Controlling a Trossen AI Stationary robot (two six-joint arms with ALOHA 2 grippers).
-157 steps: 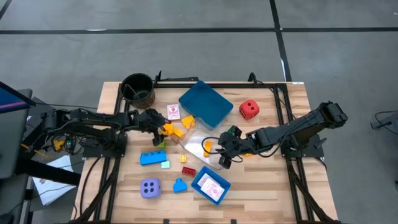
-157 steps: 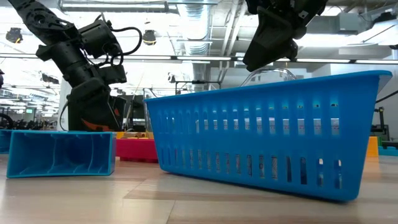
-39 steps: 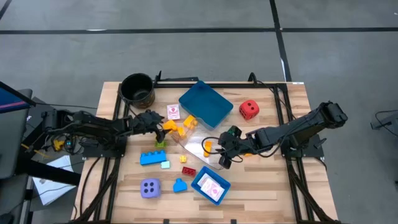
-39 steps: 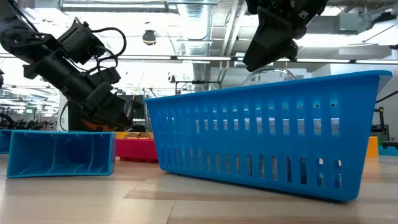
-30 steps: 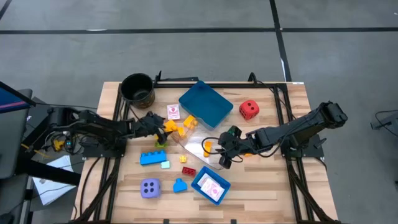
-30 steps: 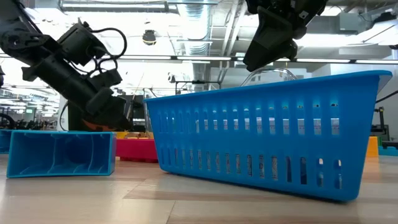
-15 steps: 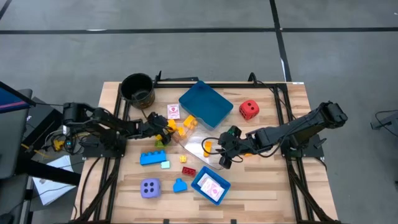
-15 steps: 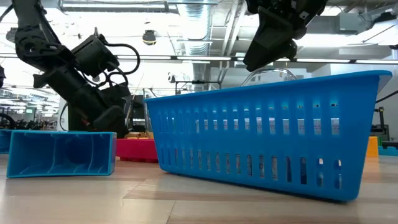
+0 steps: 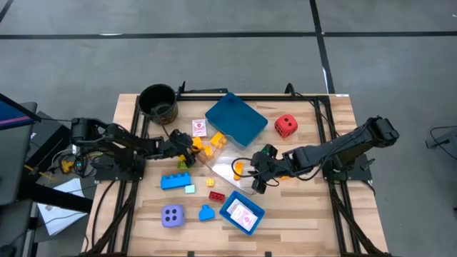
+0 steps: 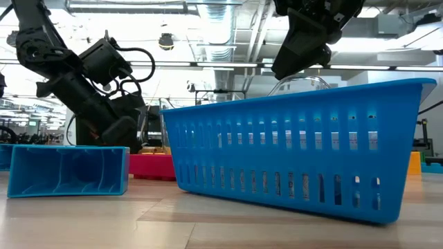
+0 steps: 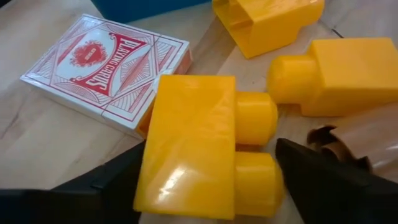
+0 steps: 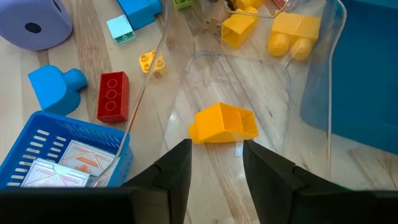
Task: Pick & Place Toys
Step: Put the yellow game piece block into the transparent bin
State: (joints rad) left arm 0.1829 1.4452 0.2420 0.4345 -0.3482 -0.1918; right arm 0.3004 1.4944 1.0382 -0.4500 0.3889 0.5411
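Left wrist view: my left gripper [image 11: 208, 168] has begun closing from fully open, fingers flanking 1 yellow brick [image 11: 199, 146] that lies beside the card pack [image 11: 109, 68]; no firm grip yet. My right gripper [image 12: 214, 165] hangs part open, empty, over another yellow brick [image 12: 224, 123].

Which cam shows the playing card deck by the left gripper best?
Left wrist view: the card deck is at the upper left, its print readable, beside a yellow brick. High view shows it as a small white patch. Low and right wrist views don't show it.
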